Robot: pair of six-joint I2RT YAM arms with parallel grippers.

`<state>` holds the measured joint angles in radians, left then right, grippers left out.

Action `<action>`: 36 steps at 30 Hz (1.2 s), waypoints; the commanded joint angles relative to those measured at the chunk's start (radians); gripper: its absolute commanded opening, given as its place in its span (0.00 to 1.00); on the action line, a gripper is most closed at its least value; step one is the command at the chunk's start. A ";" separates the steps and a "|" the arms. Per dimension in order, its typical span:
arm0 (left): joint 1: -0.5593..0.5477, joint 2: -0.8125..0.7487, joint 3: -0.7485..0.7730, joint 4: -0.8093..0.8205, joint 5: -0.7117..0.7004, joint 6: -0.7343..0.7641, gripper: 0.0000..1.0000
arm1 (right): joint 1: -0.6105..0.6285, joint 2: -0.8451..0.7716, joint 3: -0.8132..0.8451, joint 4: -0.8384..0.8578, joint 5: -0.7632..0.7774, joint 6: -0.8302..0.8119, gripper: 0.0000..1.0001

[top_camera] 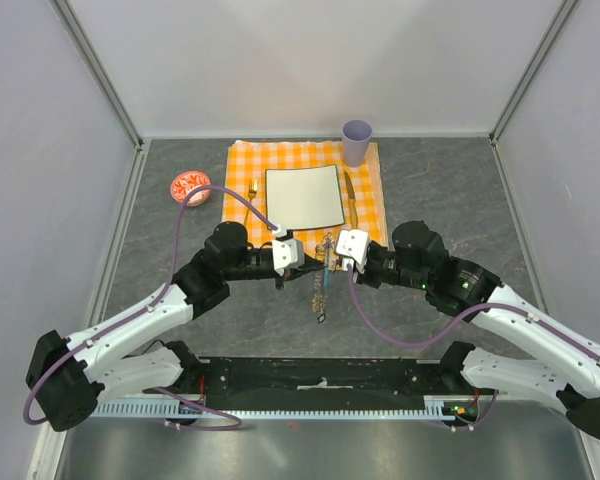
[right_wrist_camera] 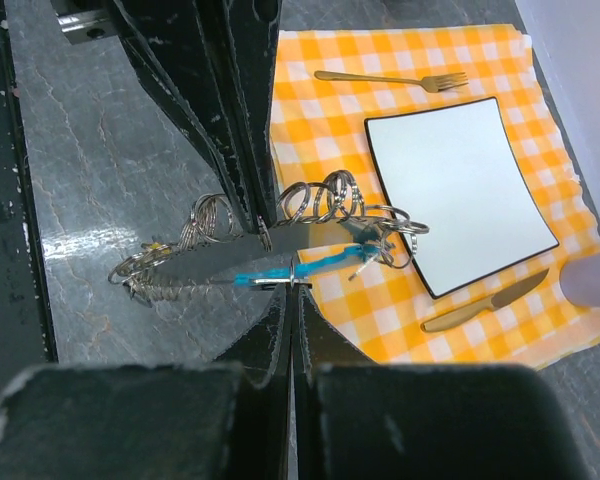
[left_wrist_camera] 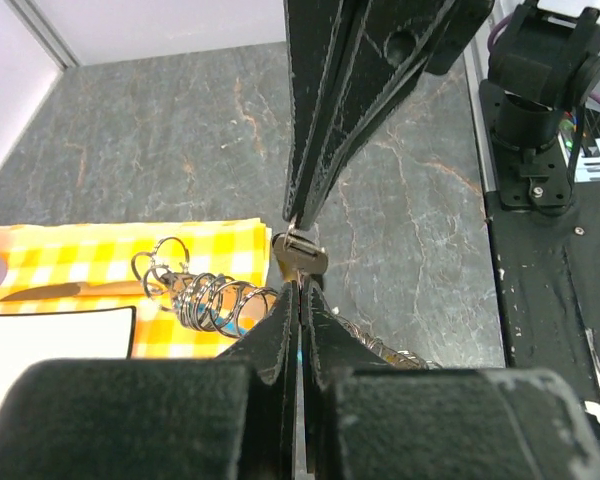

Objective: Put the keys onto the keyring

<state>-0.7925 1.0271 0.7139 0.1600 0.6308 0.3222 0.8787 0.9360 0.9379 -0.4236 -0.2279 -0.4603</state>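
Centre frame, at the checked cloth's (right_wrist_camera: pixel 420 60) edge, your right gripper (right_wrist_camera: pixel 292 290) is clamped on the keyring (right_wrist_camera: pixel 330 262), left gripper (left_wrist_camera: pixel 298 290) pinched shut beside the keys (right_wrist_camera: pixel 230 255): light, slippery metal, so grab flat heads.

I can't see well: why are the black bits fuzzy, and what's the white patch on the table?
Left wrist view: the left gripper's near part crowds the lens, so it blurs; right wrist view: the right gripper blurs likewise, and glare whitens the table.
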 commanded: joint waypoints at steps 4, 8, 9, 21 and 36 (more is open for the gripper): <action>-0.001 0.008 -0.007 -0.071 0.021 -0.058 0.02 | -0.006 -0.045 -0.020 0.020 -0.027 0.035 0.00; -0.014 0.033 -0.034 -0.139 -0.026 -0.129 0.02 | -0.006 -0.039 -0.051 0.023 -0.024 0.061 0.00; -0.028 0.039 -0.042 -0.146 -0.039 -0.143 0.02 | -0.006 -0.039 -0.056 0.028 -0.022 0.071 0.00; -0.103 0.369 -0.083 0.069 -0.150 -0.293 0.02 | -0.006 -0.074 -0.134 0.042 0.036 0.169 0.00; -0.103 0.343 -0.196 0.000 -0.312 -0.390 0.02 | -0.006 0.032 -0.157 0.042 -0.011 0.224 0.00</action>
<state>-0.8944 1.3418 0.4648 0.1493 0.3672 -0.0406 0.8787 0.9497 0.7860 -0.4053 -0.2211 -0.2752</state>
